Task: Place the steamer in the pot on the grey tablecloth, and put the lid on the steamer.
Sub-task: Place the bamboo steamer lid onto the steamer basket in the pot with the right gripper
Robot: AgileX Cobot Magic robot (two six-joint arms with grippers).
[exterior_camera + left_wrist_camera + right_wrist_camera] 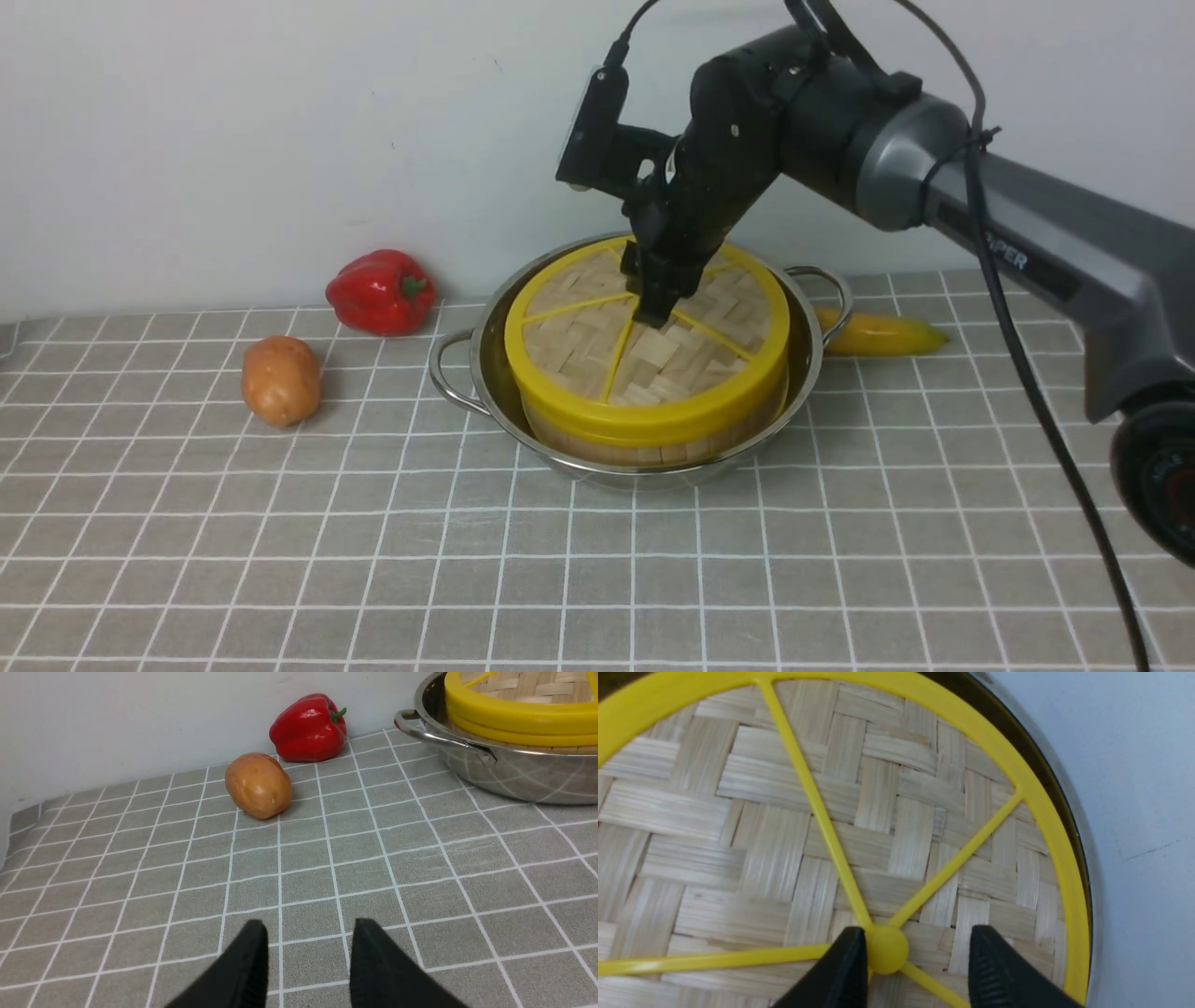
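1. Grey tablecloth (373,541) with a grid of thin white lines, spread below a pale wall.
2. Robot's right arm (1018,219), reaching in from the right and bending down over the far middle of the cloth.
3. Shiny steel pot (644,480), far and just right of centre, its looped handles to left and right.
4. Bamboo steamer (611,454), inside the pot, its wall showing above the near rim.
5. Round woven lid (574,359) with yellow rim and spokes, lying on the steamer and appearing well seated.
6. Right gripper (917,938), jaws closing but still gripping nothing, pointing down at the lid's middle. The lid's small yellow knob (889,949) lies between the fingers, nearer one than the other. The lid is directly below this gripper, so the right arm is much the nearer one. The next move probably calls for shutting the fingers on the knob.
7. Left gripper (310,926), parted and empty, well apart from the pot.
8. Yellow banana-like item (882,334), right of the pot; red pepper (381,294), far left of it; brown potato-like item (280,381), farther left and nearer.
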